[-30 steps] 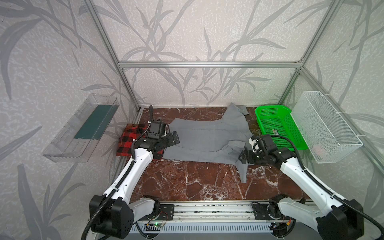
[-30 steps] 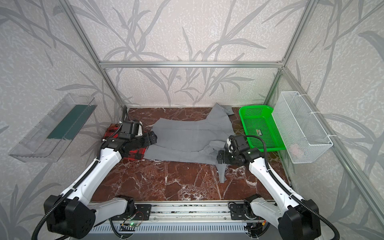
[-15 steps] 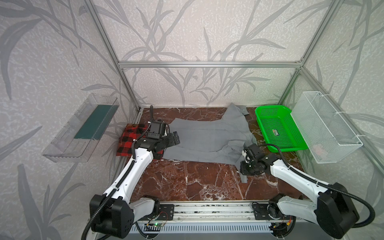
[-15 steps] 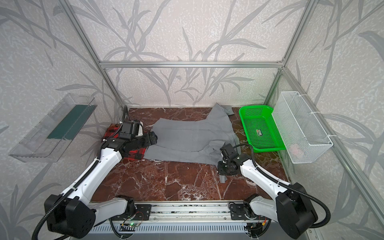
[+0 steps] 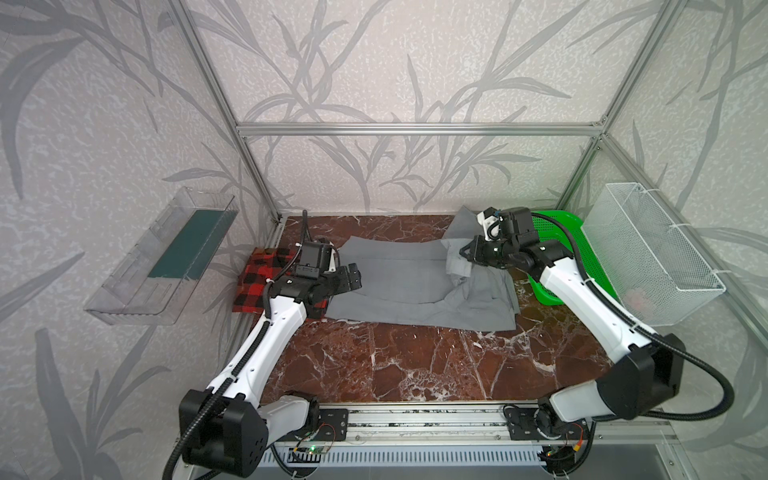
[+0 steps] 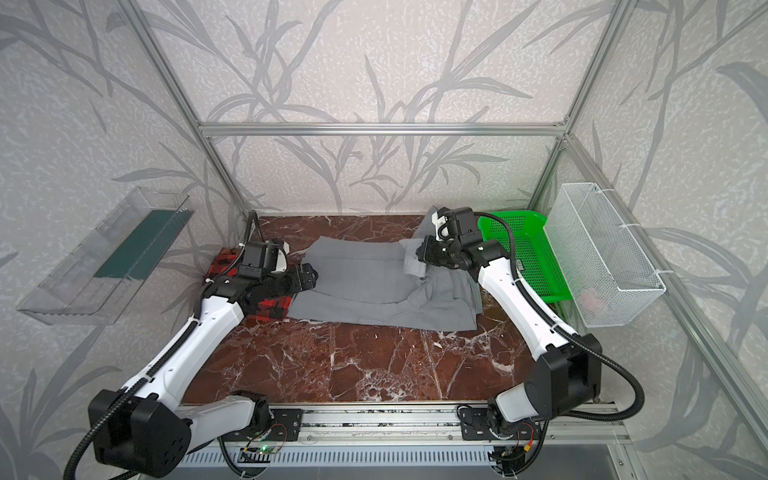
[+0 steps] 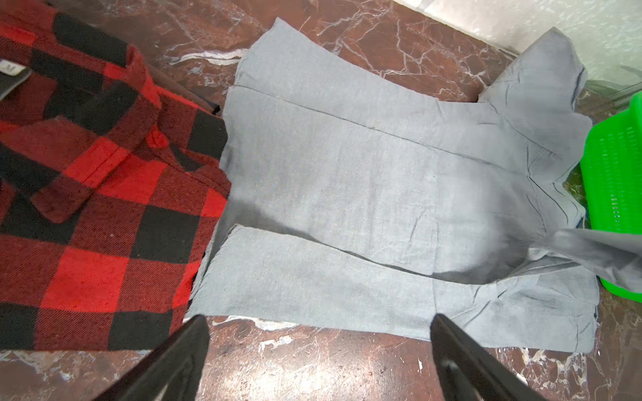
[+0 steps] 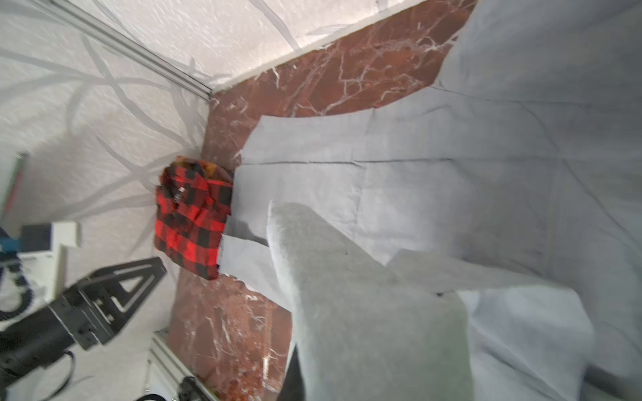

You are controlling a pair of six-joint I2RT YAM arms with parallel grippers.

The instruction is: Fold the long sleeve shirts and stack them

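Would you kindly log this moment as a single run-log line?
left pincer: open, at edge of gray shirt | right pincer: shut on gray shirt's sleeve, held above its body | plaid shirt: folded | stack: not done

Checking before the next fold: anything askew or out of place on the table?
Gray shirt is not flat: its end by the green basket is bunched, and a part rides up against the back wall. Right gripper is shut on a sleeve, raised over the body. Plaid shirt looks neatly folded.

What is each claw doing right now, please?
Left claw: open, empty.
Right claw: shut, holding the gray shirt by its sleeve.
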